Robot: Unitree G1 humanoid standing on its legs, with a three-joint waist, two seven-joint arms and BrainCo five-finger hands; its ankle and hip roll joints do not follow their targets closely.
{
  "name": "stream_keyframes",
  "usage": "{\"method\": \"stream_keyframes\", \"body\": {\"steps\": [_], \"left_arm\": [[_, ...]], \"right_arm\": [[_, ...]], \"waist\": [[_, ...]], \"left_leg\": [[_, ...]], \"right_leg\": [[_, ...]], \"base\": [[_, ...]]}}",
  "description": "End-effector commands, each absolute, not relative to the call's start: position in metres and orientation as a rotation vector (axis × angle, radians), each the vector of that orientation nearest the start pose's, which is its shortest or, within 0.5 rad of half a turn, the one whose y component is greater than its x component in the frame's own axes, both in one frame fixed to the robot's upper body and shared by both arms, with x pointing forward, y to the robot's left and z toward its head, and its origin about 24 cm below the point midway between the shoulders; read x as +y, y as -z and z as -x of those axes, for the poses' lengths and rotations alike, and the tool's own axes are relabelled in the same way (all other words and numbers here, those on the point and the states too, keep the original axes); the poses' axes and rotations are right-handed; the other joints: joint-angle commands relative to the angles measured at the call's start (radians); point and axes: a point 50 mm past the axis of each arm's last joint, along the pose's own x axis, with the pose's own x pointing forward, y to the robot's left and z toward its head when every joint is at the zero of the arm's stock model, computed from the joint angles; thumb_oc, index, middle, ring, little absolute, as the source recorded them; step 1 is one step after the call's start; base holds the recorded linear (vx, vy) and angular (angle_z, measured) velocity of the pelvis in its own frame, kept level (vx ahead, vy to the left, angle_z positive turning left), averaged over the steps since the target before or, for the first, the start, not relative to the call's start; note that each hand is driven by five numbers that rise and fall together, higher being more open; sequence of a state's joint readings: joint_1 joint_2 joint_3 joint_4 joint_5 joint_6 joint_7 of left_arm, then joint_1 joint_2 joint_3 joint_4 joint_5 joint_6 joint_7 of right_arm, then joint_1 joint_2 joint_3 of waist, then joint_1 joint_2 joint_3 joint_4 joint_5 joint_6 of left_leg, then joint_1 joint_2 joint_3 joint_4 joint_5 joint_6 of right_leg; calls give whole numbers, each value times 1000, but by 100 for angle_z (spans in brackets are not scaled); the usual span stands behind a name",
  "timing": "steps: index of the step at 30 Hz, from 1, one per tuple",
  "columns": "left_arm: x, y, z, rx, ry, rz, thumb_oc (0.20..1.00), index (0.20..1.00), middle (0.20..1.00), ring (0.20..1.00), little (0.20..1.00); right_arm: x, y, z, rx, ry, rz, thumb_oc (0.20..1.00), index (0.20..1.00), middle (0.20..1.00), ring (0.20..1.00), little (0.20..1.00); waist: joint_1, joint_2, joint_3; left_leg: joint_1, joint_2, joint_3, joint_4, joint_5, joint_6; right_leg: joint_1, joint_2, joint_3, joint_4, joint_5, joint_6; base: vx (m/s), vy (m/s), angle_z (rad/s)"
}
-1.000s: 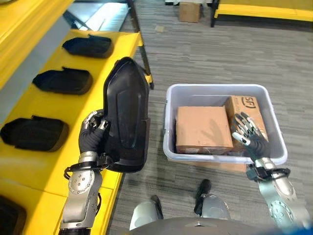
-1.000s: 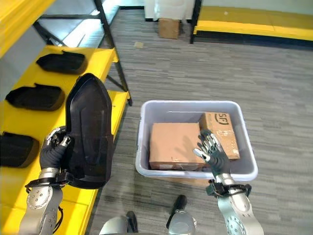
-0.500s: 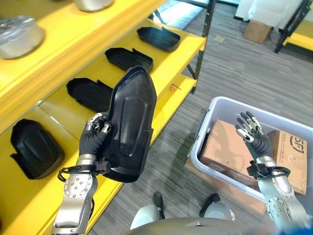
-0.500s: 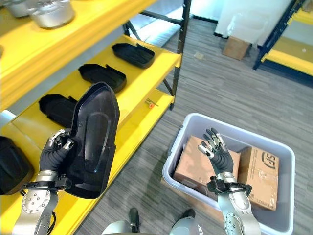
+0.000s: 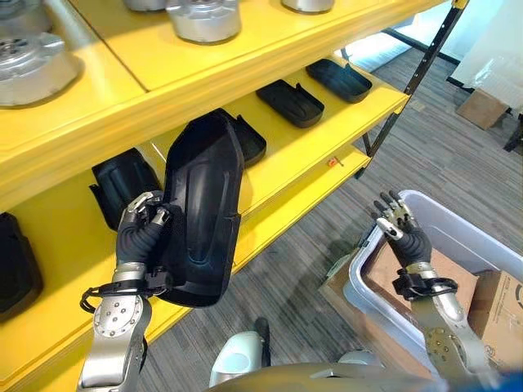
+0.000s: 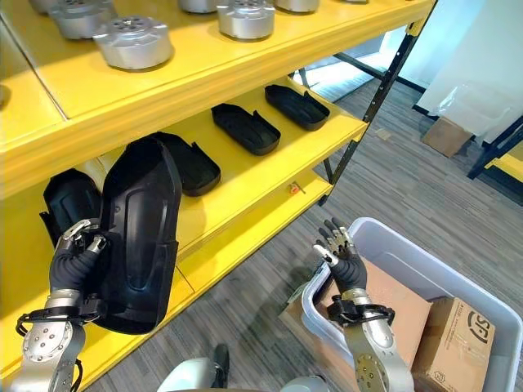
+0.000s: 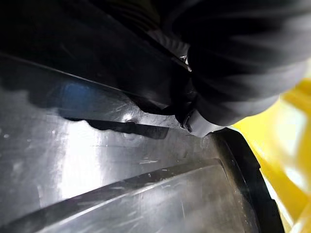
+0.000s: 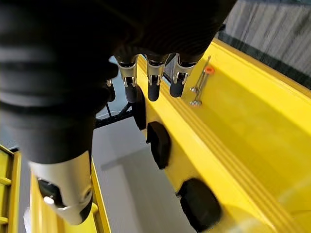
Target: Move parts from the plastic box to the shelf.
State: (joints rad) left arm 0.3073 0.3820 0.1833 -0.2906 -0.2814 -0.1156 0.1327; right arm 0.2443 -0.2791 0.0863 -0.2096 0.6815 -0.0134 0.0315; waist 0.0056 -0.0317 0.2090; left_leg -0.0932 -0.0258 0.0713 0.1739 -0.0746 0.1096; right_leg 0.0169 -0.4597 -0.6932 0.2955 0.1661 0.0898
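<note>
holding a large black part (image 5: 200,212) upright, the left hand (image 5: 140,233) has its fingers curled round the part's left edge, in front of the yellow shelf (image 5: 294,155). long axis of the part runs near vertical, pointed end up, broad end down by the wrist. part is clear of the shelf board, hanging just out past its front edge, low and left in the eye views.

right hand (image 6: 341,257) is raised with fingers spread and straight, holding nothing, above the near left corner of the plastic box (image 6: 425,273). two cardboard boxes (image 6: 458,335) lie inside it.

middle shelf board already carries similar black parts (image 6: 245,128) lying flat in a row toward the right end, near the upright post. one sits partly behind the held part.

judgement: left hand does the placing; the part must tip from upright to flat to pass under the upper shelf (image 6: 204,61). free board looks widest just behind it, tighter between neighbours further right. risk: clipping the upper shelf's front lip.
</note>
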Motion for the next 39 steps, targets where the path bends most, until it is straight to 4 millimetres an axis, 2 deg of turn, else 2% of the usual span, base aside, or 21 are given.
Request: {"method": "stream_keyframes", "body": {"steps": [1,2,5,6,7,8,9,11,15,23,25,26,28,30,31,32,35,37,39], "left_arm": [[254,-127,-192,-373,-224,-208,200,200,200,200,200],[252,-126,-194,-368,-208,-206,200,200,200,200,200],[248,-120,-197,-336,-176,-205,200,200,200,200,200],[248,-117,-198,-323,-171,-204,200,200,200,200,200],[247,-116,-197,-320,-168,-204,200,200,200,200,200],[247,-116,-197,-320,-168,-204,200,200,200,200,200],[247,-116,-197,-323,-170,-200,200,200,200,200,200],[245,-116,-197,-330,-168,-184,200,200,200,200,200],[245,-114,-195,-328,-177,-152,200,200,200,200,200],[245,-112,-193,-314,-189,-139,200,200,200,200,200],[246,-112,-191,-315,-194,-144,200,200,200,200,200],[245,-115,-192,-327,-190,-142,200,200,200,200,200],[245,-115,-192,-328,-191,-140,200,200,200,200,200],[245,-119,-193,-349,-196,-161,200,200,200,200,200],[246,-120,-193,-356,-198,-165,200,200,200,200,200],[246,-120,-193,-356,-198,-165,200,200,200,200,200],[250,-119,-189,-351,-225,-175,200,200,200,200,200],[252,-120,-188,-356,-244,-162,200,200,200,200,200],[252,-122,-188,-368,-257,-158,200,200,200,200,200]], "right_arm": [[-183,-62,-218,-59,-133,-409,1000,1000,1000,1000,1000],[-184,-63,-217,-63,-136,-413,1000,1000,1000,1000,1000],[-191,-61,-212,-56,-120,-419,1000,1000,1000,1000,1000],[-192,-60,-211,-53,-116,-420,1000,1000,1000,1000,1000],[-193,-61,-210,-55,-114,-415,1000,1000,1000,1000,1000],[-193,-60,-210,-55,-114,-415,1000,1000,1000,1000,1000],[-193,-60,-209,-52,-113,-417,1000,1000,1000,1000,1000],[-194,-60,-209,-49,-108,-413,1000,1000,1000,1000,1000],[-195,-60,-210,-51,-106,-415,1000,1000,1000,1000,1000],[-196,-61,-208,-45,-103,-414,1000,1000,1000,1000,1000],[-198,-62,-207,-51,-102,-410,1000,1000,1000,1000,1000],[-199,-65,-209,-66,-103,-402,1000,1000,1000,1000,1000],[-201,-66,-209,-72,-96,-398,1000,1000,1000,1000,1000],[-206,-69,-210,-93,-74,-393,1000,1000,1000,1000,1000],[-207,-69,-212,-94,-65,-410,1000,1000,1000,1000,1000],[-207,-70,-212,-94,-65,-410,1000,1000,1000,1000,1000],[-205,-64,-209,-58,-78,-413,1000,1000,1000,1000,1000],[-206,-60,-208,-34,-82,-410,1000,1000,1000,1000,1000],[-209,-59,-209,-27,-68,-409,1000,1000,1000,1000,1000]], "waist": [[-22,23,-14],[-33,22,-16],[-61,10,-48],[-70,5,-56],[-75,1,-61],[-74,1,-63],[-75,-9,-70],[-74,-10,-78],[-69,-4,-99],[-71,4,-97],[-67,7,-82],[-54,8,-54],[-56,7,-41],[-65,4,-14],[-80,0,-12],[-80,1,-11],[-71,2,-16],[-76,8,-17],[-86,27,-12]], "left_leg": [[179,7,28,-164,-46,-49],[170,4,8,-164,-33,-41],[150,-2,-37,-183,-4,-39],[143,-6,-49,-184,2,-40],[138,-12,-60,-186,8,-41],[138,-11,-59,-187,8,-41],[128,-22,-69,-193,17,-47],[124,-21,-68,-201,28,-52],[129,-12,-51,-228,44,-65],[131,-3,-67,-209,41,-81],[115,-2,-83,-183,39,-87],[70,-15,-91,-120,37,-101],[35,-23,-100,-71,28,-110],[-1,15,-10,-12,13,-125],[16,90,80,-1,1,-131],[16,91,81,0,0,-132],[42,171,5,-21,31,-164],[55,251,-32,-49,101,-181],[80,363,-23,-123,211,-208]], "right_leg": [[-134,137,299,-28,-70,84],[-139,191,358,1,-97,70],[-127,350,506,-12,-209,30],[-131,399,557,-27,-231,19],[-133,426,590,-47,-237,11],[-133,428,591,-50,-237,11],[-106,439,619,-133,-233,-3],[-78,443,627,-186,-225,-6],[-38,434,614,-265,-207,-6],[-11,428,575,-264,-229,-25],[-12,423,553,-256,-238,-33],[-21,414,529,-246,-241,-41],[-30,407,508,-239,-243,-46],[-41,372,446,-229,-246,-47],[-49,343,414,-226,-240,-41],[-49,344,414,-226,-240,-42],[-49,321,412,-209,-250,-40],[-66,296,406,-176,-260,-36],[-111,259,391,-89,-290,-31]], "base": [[-129,109,23],[-43,65,45],[4,27,41],[16,-1,57],[15,-3,51],[-10,-37,23],[-12,-49,20],[-13,-61,22],[9,-63,2],[-9,-59,6],[-93,-74,23],[-109,-41,29],[-157,-44,54],[-201,6,62],[-116,37,89],[-49,37,126],[13,70,82],[-26,180,51],[-29,283,27]]}}
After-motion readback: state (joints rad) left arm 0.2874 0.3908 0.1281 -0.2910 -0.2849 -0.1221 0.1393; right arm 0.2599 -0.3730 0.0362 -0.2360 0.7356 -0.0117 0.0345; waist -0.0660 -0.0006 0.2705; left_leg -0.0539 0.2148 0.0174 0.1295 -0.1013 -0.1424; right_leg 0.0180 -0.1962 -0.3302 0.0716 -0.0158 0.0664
